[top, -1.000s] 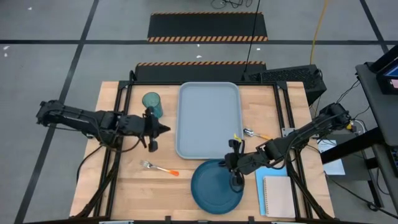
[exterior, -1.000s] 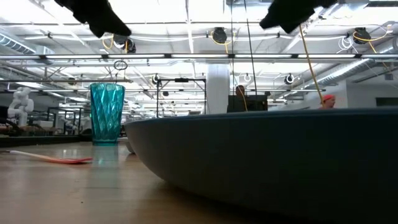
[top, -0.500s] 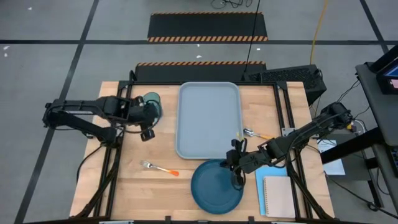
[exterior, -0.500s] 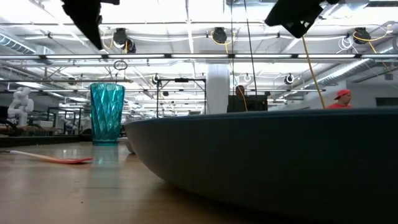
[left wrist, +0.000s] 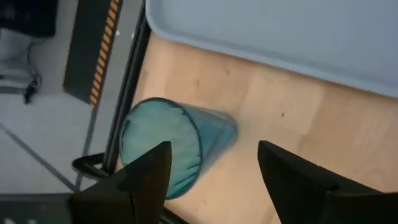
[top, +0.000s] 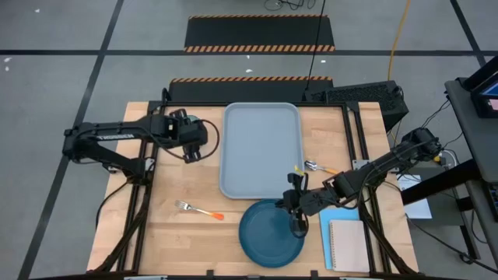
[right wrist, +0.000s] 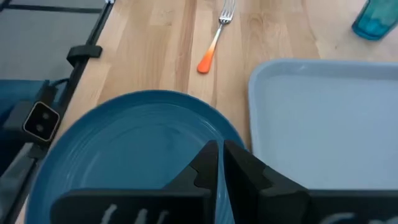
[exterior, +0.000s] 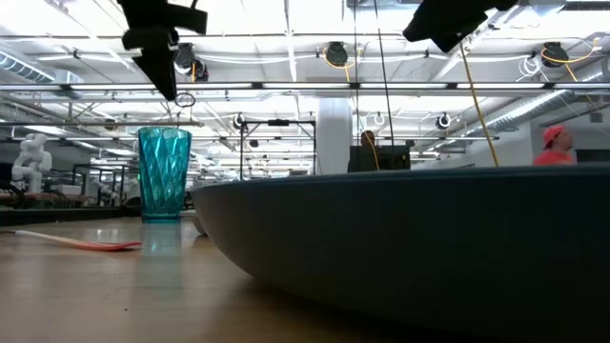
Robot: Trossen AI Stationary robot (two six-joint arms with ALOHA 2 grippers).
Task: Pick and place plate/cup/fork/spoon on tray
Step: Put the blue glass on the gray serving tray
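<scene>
The left claw, which hung lower right of the cup a second ago, now hovers over it at upper left of the high view, fingers apart. The cup stands on the table beside the tray. The right claw stays shut above the plate at lower centre.

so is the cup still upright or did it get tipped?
Upright. In the low view the cup stands on its base on the table, mouth up. The left gripper hovers above it, fingers open and not touching.
</scene>
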